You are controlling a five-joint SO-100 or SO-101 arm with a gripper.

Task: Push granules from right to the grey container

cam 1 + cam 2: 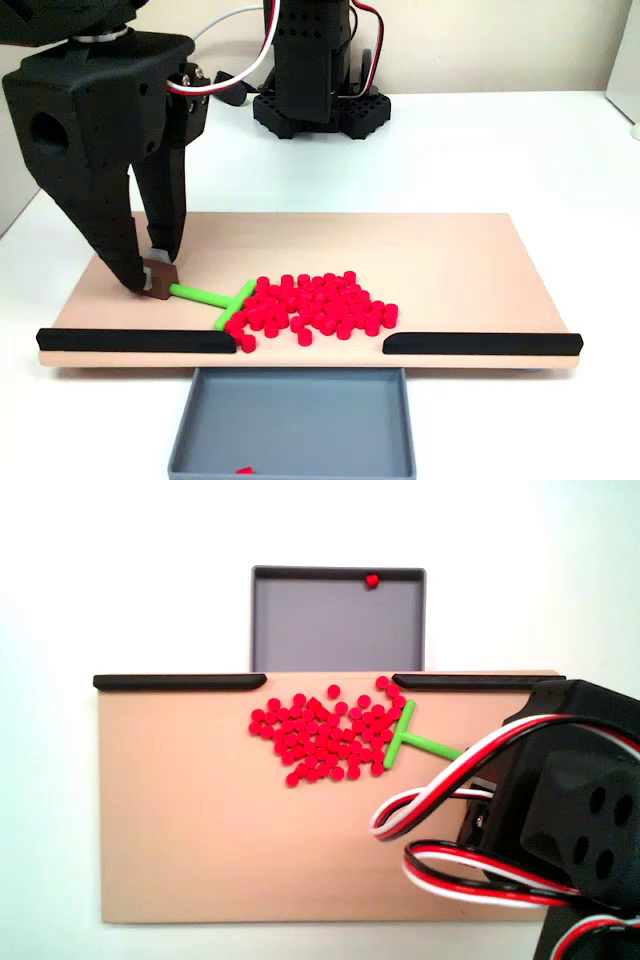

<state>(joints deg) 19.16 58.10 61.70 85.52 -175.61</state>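
A heap of small red granules (315, 303) (325, 735) lies on the beige board (440, 260) (200, 830), close to the gap between two black strips. A green T-shaped stick (215, 300) (410, 740) touches the heap with its crossbar. My gripper (155, 278) is shut on the stick's brown handle end, left of the heap in a fixed view; in the top-down fixed view the arm hides the fingers. The grey container (292, 420) (300, 620) sits just beyond the gap and holds one red granule (243, 470) (372, 580).
Two black strips (135, 340) (482, 343) (180, 681) (478, 681) line the board's edge beside the container, leaving a gap. The arm's base (315, 100) stands behind the board. White table surrounds everything.
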